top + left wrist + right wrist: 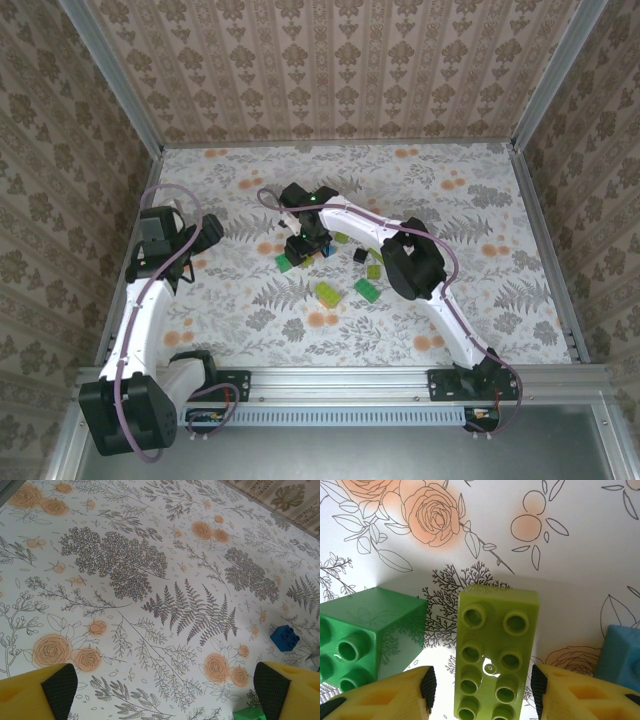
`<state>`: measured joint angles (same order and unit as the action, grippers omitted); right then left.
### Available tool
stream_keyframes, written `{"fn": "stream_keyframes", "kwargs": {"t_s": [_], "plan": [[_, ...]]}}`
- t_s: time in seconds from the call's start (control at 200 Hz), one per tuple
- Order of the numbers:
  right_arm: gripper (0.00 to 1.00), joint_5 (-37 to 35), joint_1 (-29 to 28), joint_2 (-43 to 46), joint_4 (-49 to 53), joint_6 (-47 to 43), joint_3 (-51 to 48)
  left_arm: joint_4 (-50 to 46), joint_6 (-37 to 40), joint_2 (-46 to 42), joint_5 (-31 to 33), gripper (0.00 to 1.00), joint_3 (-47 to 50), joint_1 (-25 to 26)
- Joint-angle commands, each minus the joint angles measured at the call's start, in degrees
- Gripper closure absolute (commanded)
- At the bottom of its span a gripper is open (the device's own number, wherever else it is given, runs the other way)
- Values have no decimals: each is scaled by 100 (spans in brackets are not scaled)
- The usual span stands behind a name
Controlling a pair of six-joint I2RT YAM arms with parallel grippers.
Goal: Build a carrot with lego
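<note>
The right gripper [480, 685] was open, with a light green brick [495, 645] between its fingers, not squeezed. A dark green brick [365, 635] lay just outside one finger. The left gripper [165, 685] was wide open, with no brick near its fingers.

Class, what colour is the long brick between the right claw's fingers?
The long brick is light green; the right wrist view shows it best.

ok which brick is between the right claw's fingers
The long light green brick: it alone lies between the yellow fingers of the right claw; the dark green brick and the blue brick sit outside them, one on each side.
</note>
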<state>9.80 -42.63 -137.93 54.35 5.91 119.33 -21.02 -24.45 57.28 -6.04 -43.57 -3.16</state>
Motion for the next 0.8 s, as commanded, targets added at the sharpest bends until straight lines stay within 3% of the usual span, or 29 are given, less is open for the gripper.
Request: {"fn": "stream_keyframes", "kwargs": {"t_s": [0.0, 0.47, 0.795], "plan": [[47, 110, 10, -199, 83, -29, 203, 72, -42, -35, -31, 5, -20, -20], [63, 97, 0, -51, 181, 33, 280, 106, -55, -1, -46, 5, -29, -21], [63, -131, -122, 1521, 97, 27, -833, 102, -45, -15, -40, 6, -17, -27]]}}
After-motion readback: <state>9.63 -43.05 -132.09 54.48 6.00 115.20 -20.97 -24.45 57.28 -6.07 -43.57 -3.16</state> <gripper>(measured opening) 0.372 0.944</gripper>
